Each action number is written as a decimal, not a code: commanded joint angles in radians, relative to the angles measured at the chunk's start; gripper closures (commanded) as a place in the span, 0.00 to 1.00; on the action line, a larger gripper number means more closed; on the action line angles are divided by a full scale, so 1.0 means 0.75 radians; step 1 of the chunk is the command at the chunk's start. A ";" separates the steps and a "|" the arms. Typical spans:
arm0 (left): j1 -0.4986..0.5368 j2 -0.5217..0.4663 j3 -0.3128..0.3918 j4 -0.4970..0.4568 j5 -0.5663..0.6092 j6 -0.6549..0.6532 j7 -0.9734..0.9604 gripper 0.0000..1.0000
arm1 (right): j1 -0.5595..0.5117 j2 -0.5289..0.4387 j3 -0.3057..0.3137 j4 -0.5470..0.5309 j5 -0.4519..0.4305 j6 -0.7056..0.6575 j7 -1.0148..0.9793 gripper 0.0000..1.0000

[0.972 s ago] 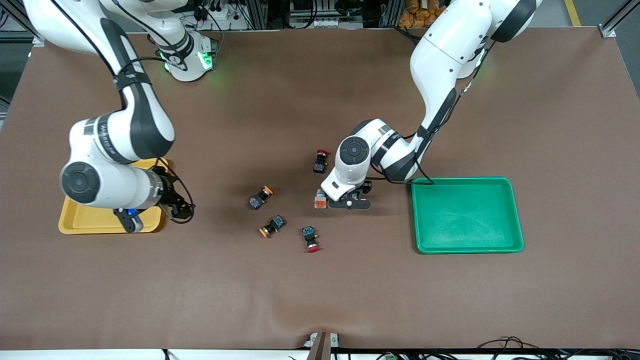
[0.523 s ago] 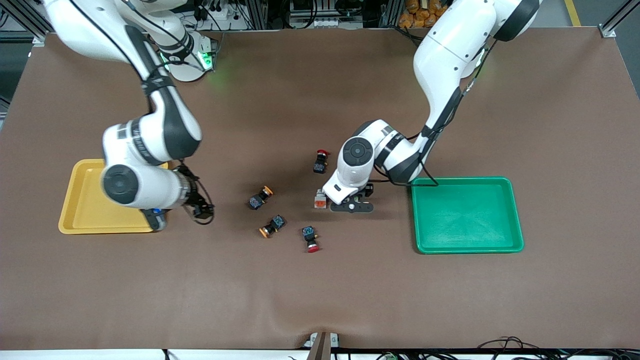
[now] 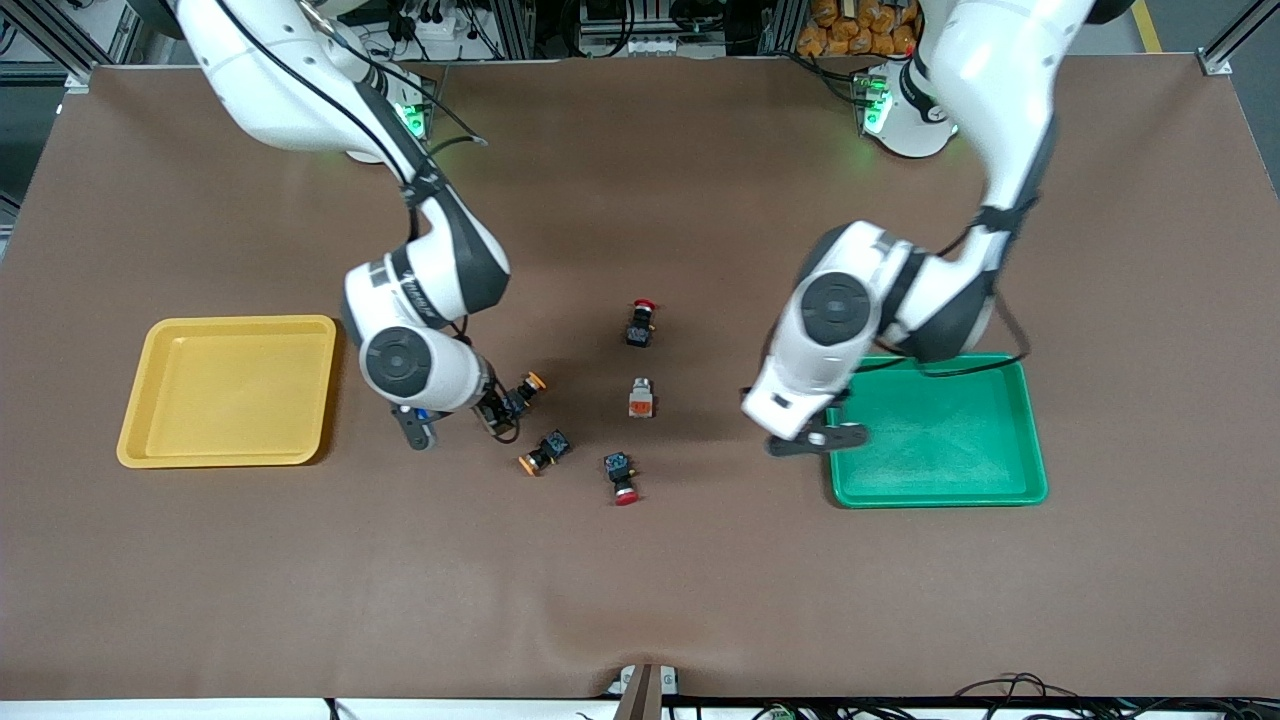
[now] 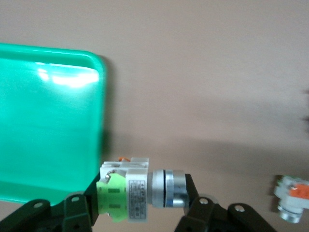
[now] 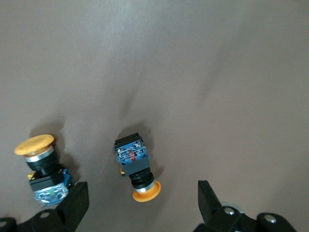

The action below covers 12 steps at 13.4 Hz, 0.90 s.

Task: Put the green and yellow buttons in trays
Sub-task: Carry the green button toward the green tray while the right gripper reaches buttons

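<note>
My left gripper (image 4: pixel 137 212) pinches the green button (image 4: pixel 123 191) at the green tray (image 3: pixel 935 490) rim, risking an outside drop, while my right gripper (image 5: pixel 142 205), spread, could nudge the yellow button (image 5: pixel 136 166).

Hidden / cut-off bits

We see the green tray (image 4: pixel 48 121) cut by the left wrist pic's edge; right gripper (image 3: pixel 455 425) fingertips mostly under its own wrist in front view.

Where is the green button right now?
The green button is held in the left gripper, up in the air over the table beside the green tray, at that tray's edge toward the right arm's end.
</note>
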 commanded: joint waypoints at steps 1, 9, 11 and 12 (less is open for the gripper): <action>0.118 -0.059 -0.019 -0.053 0.031 -0.081 0.127 1.00 | 0.016 0.051 -0.013 0.018 -0.043 0.091 0.021 0.00; 0.422 -0.137 -0.021 -0.311 0.033 0.096 0.314 1.00 | 0.063 0.127 -0.009 0.000 -0.196 0.163 -0.069 0.00; 0.457 -0.113 -0.017 -0.378 0.035 0.227 0.367 1.00 | 0.069 0.135 -0.007 -0.002 -0.194 0.167 -0.108 0.02; 0.488 -0.099 -0.019 -0.407 0.035 0.286 0.393 1.00 | 0.077 0.145 -0.007 -0.002 -0.190 0.171 -0.108 0.08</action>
